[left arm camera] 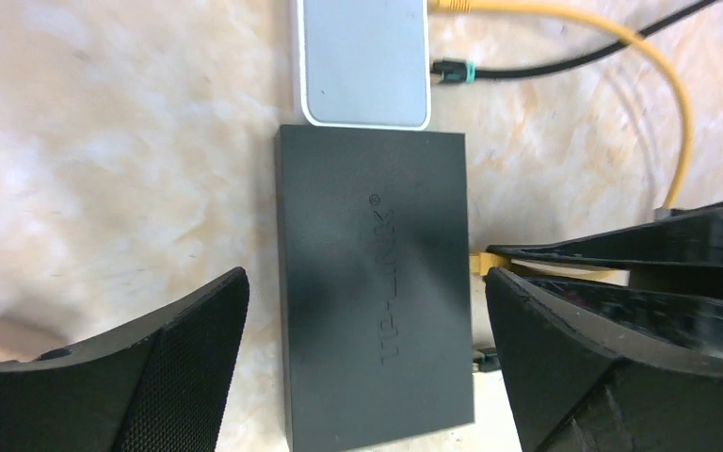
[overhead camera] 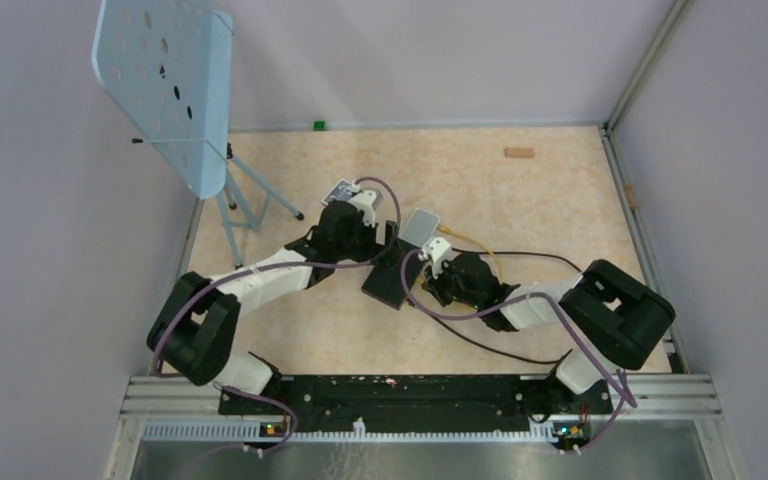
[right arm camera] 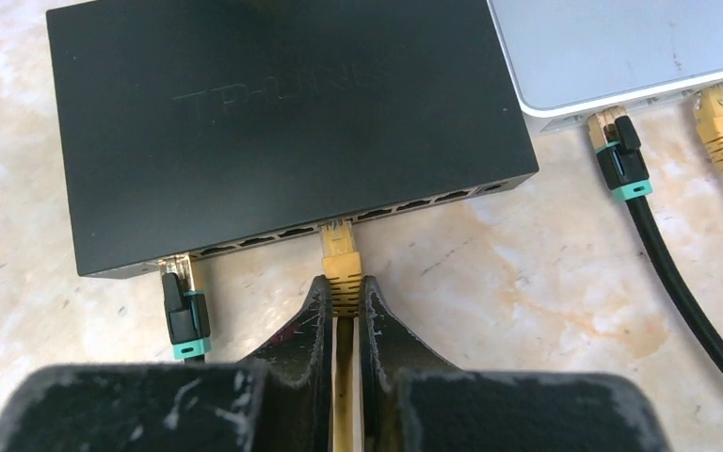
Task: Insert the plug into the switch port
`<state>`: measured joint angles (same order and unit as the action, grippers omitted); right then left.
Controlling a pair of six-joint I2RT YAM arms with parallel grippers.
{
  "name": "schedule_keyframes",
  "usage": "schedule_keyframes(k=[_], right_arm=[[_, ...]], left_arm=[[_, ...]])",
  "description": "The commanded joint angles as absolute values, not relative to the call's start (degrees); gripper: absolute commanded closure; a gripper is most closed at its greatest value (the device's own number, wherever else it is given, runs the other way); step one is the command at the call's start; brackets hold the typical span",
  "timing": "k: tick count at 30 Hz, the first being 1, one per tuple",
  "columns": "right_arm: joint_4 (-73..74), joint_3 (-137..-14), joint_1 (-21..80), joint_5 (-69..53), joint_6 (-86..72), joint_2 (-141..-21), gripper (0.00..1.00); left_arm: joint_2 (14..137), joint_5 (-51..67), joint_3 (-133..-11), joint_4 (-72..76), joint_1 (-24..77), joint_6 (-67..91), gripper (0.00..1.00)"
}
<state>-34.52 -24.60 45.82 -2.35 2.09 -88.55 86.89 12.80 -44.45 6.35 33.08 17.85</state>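
Right gripper [right arm camera: 344, 290] is pinching the ribbed yellow plug [right arm camera: 341, 256], jaws pressing tight on it. The plug's nose is sitting in a mid-row switch port [right arm camera: 337, 224] on the narrow front edge of the flat matte-black box [right arm camera: 273, 122]. Left gripper [left arm camera: 367, 282] is hanging spread wide, one fine-textured pad on either side of the box.
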Motion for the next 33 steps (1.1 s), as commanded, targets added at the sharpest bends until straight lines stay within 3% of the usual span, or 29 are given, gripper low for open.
schedule_keyframes(k=[1,3,6,9,12,13,14,26,33], right_arm=[[-35.95,-29.39,43.90,3.05,0.41,-90.38,0.96],[-35.30,-30.81,43.39,0.76,1.50,-91.20,0.92],[-31.77,-32.81,43.25,-1.46,2.25,-91.20,0.76],[-30.18,-32.05,43.23,0.84,0.61,-87.95,0.50],[-26.68,-30.83,43.19,1.74,-1.95,-82.85,0.46],[-24.13,-31.12,43.24,2.22,-3.49,-81.36,0.29],[-21.11,-31.87,43.24,2.66,-4.70,-80.30,0.22],[28.94,-48.42,43.06,13.07,-26.86,-69.30,0.15],[41.21,-49.11,42.42,8.99,-31.37,-59.38,0.14]], left_arm=[[77.07,5.30,-47.33,-1.79,32.83,18.58,0.01],[73.68,4.30,-46.44,-4.18,32.79,19.82,0.01],[68.45,4.41,-44.29,-6.98,32.82,21.85,0.01],[63.59,6.55,-41.65,-9.15,32.81,22.54,0.01],[59.30,6.91,-39.32,-11.10,32.84,22.94,0.01],[58.04,6.69,-38.72,-11.58,32.86,23.09,0.01],[56.79,6.25,-38.19,-12.13,32.79,23.63,0.01],[47.02,0.52,-37.10,-24.60,32.85,26.78,0.01],[41.15,-3.08,-40.35,-30.90,32.85,27.33,0.01]])
